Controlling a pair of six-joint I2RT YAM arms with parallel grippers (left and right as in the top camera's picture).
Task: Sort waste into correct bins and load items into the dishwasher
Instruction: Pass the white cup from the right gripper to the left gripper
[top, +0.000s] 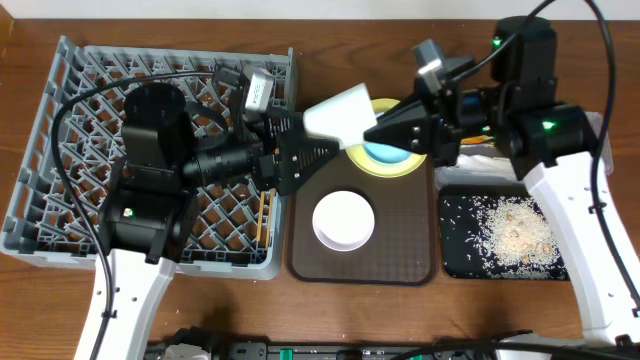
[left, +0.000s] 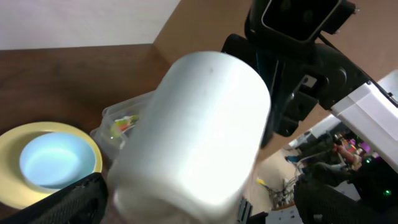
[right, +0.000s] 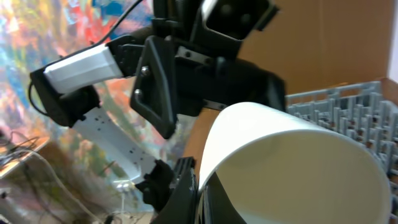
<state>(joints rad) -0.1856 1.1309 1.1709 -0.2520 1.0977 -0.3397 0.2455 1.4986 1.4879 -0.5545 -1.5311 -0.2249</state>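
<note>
A: Dish rack (top: 60, 150) at left edge of table (top: 250, 310). Left gripper (top: 318, 150) fingers spread, right gripper (top: 375, 130) looks pinched on the rim.
B: Cup (top: 340, 112) aloft mid-table near back edge. Close left fully before right lets go.

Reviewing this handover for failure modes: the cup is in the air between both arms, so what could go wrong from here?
1. The cup hangs tilted between the left gripper, whose fingers look spread, and the right gripper, which seems to pinch only the rim. A slip would drop it.
2. The white bowl and the blue bowl on the plate lie near below and could be struck.
3. The grippers are close and may bump.
</note>
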